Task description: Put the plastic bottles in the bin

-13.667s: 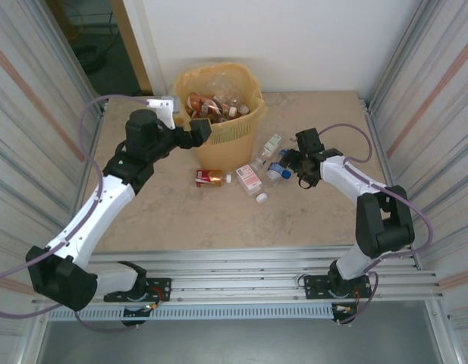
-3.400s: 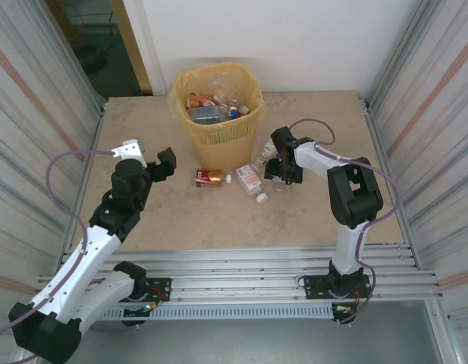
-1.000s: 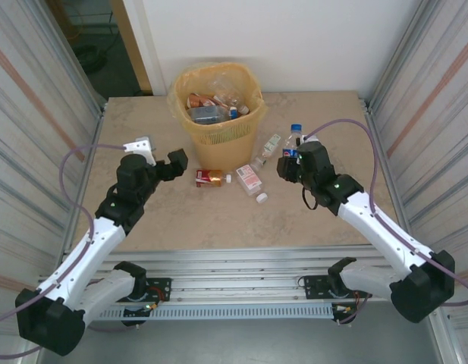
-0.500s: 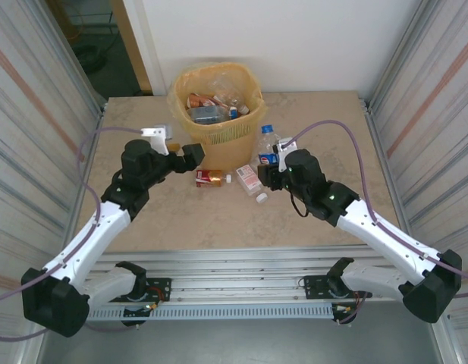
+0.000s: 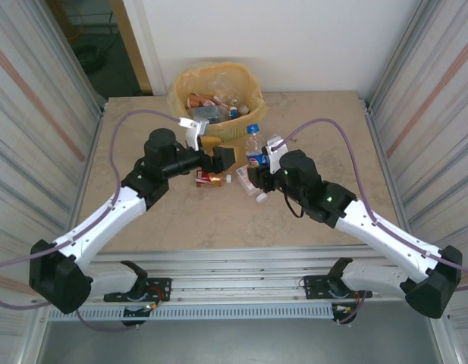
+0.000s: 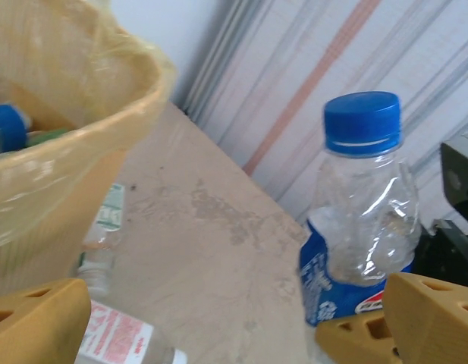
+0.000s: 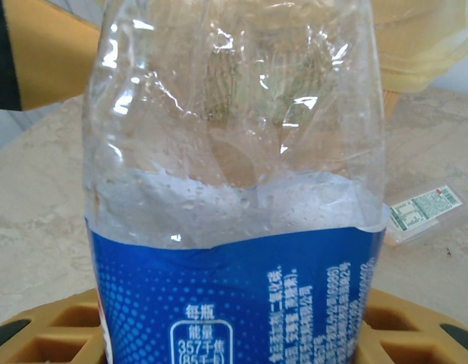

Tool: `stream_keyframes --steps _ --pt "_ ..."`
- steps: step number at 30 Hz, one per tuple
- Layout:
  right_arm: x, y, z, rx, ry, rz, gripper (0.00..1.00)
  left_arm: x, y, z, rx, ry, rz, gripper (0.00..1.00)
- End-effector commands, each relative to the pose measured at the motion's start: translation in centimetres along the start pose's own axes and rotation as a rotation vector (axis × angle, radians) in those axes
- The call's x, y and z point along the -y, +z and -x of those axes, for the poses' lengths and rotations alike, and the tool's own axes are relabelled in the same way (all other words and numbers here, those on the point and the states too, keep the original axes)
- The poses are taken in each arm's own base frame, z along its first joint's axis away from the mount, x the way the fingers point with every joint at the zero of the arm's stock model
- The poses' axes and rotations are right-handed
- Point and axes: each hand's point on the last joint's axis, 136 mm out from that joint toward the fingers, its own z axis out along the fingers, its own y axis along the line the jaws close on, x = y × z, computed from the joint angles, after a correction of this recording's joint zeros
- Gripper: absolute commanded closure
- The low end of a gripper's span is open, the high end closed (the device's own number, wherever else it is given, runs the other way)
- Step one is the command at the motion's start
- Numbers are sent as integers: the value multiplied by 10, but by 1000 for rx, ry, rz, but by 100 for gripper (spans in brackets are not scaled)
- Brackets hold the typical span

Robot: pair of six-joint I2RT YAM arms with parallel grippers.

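My right gripper [image 5: 259, 164] is shut on the lower body of a clear plastic bottle [image 5: 254, 149] with a blue label and blue cap, held upright above the table just right of the bin [image 5: 243, 131]. Through the right wrist camera the bottle [image 7: 234, 189] stands between the gripper's [image 7: 234, 337] orange fingers [image 7: 36, 337]. My left gripper [image 5: 218, 154] is open in front of the bin, close to that bottle. Its wrist camera shows the bottle [image 6: 362, 220] by the right finger [image 6: 431, 315], the gripper [image 6: 234, 326] holding nothing. Several bottles [image 5: 211, 102] lie inside the bin.
On the table below the grippers lie a red-labelled bottle [image 5: 209, 178] and a white-and-red-labelled bottle [image 5: 249, 180]. The left wrist camera also shows a clear bottle with a green-printed label [image 6: 105, 227] beside the bin wall [image 6: 59, 189]. Striped fabric curtains [image 5: 36, 114] flank the table.
My right arm has carried the blue-capped bottle left, closer to the bin. My left arm has swung right and forward, still open, until it sits in front of the bin beside the bottle.
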Motion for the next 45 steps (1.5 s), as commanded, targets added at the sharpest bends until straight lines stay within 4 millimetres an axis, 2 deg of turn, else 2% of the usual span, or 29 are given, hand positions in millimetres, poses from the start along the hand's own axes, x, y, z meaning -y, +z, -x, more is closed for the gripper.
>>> stream_keyframes --steps 1,8,13,18,21,25,31,37,40,45 --pt "-9 -3 19 47 -31 24 63 32 7 20 33 41 -114 3" --pt "-12 1 17 35 -52 15 63 55 31 17 -10 32 -216 6" --pt "-13 0 19 42 -64 6 63 57 43 14 -33 -3 -244 17" --pt "-13 -1 21 48 -68 5 63 55 50 11 -47 -27 -254 37" --pt "-11 0 20 47 -71 -6 62 55 51 10 -50 -32 -258 53" --pt "-9 1 20 52 -69 -22 58 55 52 10 -52 -35 -259 70" --pt "-6 1 21 57 -69 -38 42 53 53 11 -56 -30 -249 88" --pt "3 -4 22 71 -71 -83 19 50 47 27 -22 -6 -229 93" --pt "7 -11 24 88 -68 -96 2 43 42 39 -3 18 -197 93" --pt "15 -26 29 126 -47 -121 2 26 31 69 58 56 -120 95"
